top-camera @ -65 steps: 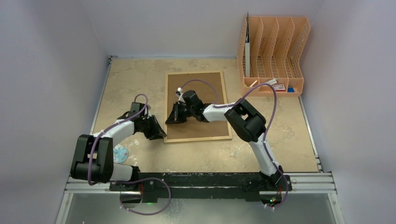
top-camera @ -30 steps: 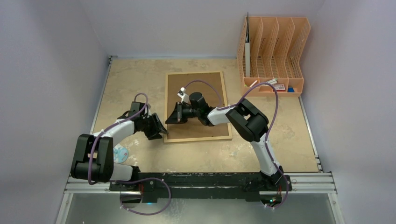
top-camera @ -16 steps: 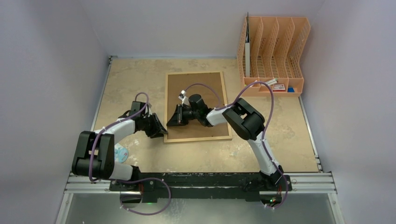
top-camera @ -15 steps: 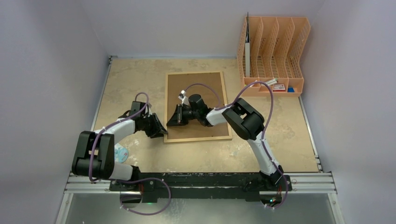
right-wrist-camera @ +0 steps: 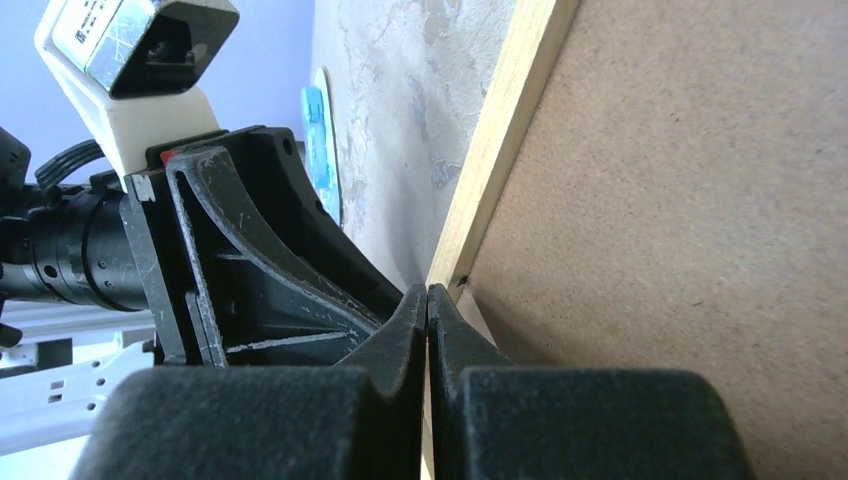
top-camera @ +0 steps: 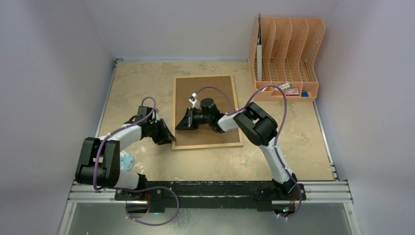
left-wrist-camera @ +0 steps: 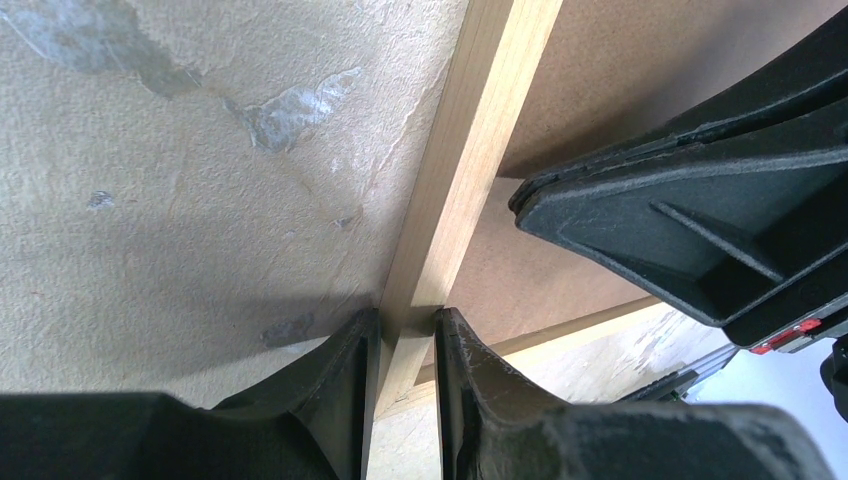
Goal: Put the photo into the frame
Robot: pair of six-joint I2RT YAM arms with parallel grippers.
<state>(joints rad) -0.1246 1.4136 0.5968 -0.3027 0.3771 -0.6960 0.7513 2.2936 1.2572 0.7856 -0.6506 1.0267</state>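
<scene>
frame [top-camera: 208, 138] back-up | left claw [left-wrist-camera: 405, 320] clamps its border | right claw [right-wrist-camera: 427, 295] closed, empty

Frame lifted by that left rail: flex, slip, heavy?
Likely stiff: the frame has a wood border around a flat fibreboard back, so it should tilt as one piece. Probably light for its size; the border is thin. The left pincer clamps only a narrow rail near one corner, so it may pivot or slip.
</scene>
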